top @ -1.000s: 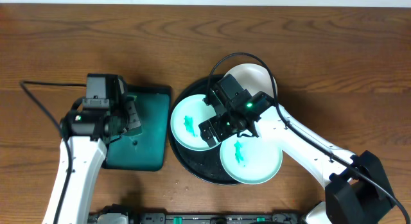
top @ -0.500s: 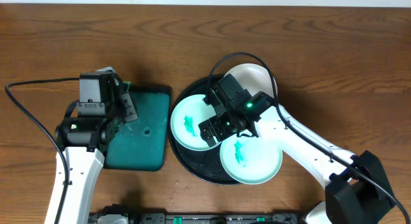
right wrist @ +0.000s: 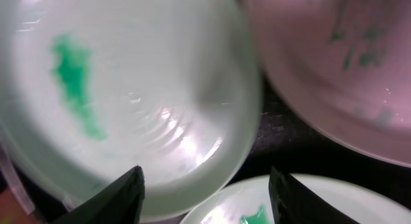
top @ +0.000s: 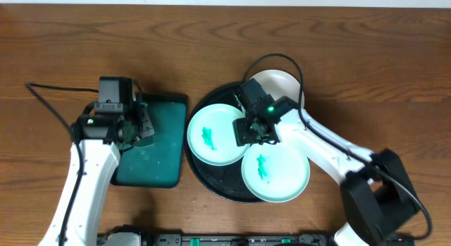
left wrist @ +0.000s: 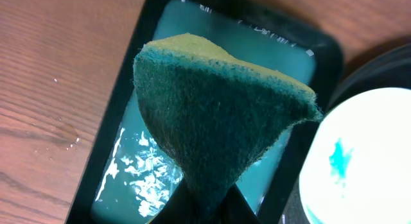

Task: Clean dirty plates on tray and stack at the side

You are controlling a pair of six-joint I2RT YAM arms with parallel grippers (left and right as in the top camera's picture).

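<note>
Ok so I'm on the very first plate here: nothing looks wiped or stacked, and all three plates sit in the black tray (top: 220, 187) in the middle of the overhead frame. The left gripper (top: 141, 123) is clamped tight on the sponge (left wrist: 218, 115), pinching it by its bottom corner over the teal tray (top: 151, 165) left of centre, so the scrubber is ready to go. The right gripper (top: 252, 130) is down over the right-hand edge of the left mint plate (top: 210, 151). In the wrist view its fingers (right wrist: 125, 198) stand apart with that plate's rim running through the gap, and I don't see them pinching it yet. That plate has its green smear (top: 208, 135) left of the centre. The second mint plate (top: 282, 177) lies lower right in the tray, just beside the first. The white plate (top: 278, 82) is at the upper right, partly under the arm. My read is that this is the grab step for plate one. Next I need to bring the jaws together on that rim only, without catching the neighbour's edge, then lift or tip the plate toward the sponge so the left arm can reach the smear. The rim looks thin and glossy, so I'd guess it slips if the bite is shallow.
</note>
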